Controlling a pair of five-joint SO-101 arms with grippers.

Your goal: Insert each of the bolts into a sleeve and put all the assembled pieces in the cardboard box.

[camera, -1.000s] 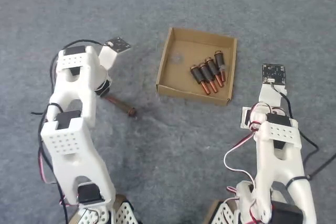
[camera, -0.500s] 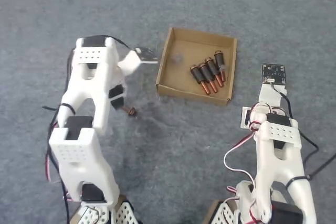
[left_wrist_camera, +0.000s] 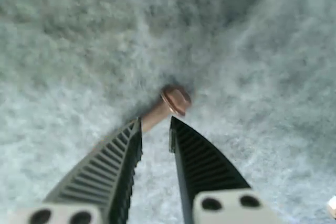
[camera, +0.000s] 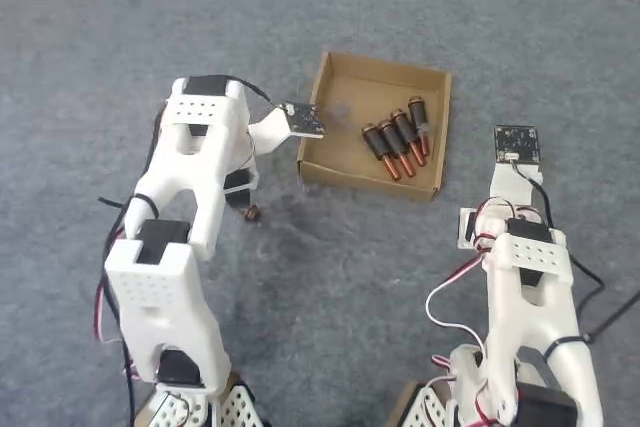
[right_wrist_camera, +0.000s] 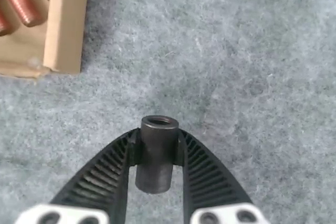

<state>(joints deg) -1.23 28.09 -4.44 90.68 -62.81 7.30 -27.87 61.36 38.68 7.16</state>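
Observation:
A copper bolt lies on the grey carpet just ahead of my left gripper. That gripper is open by a narrow gap, and the bolt's shaft runs under one fingertip. From above, only the bolt's head peeks out from under the left arm, left of the cardboard box. My right gripper is shut on a dark sleeve, held upright above the carpet near a box corner. Several assembled pieces lie side by side inside the box.
Grey carpet covers the whole table. The right arm stands to the lower right of the box, with open carpet between the two arms. Threaded copper ends of the boxed pieces show beside the box wall.
The left arm has swung right toward the box and come over the bolt, now covering most of it. The bolt has stayed in place. The right arm has barely shifted.

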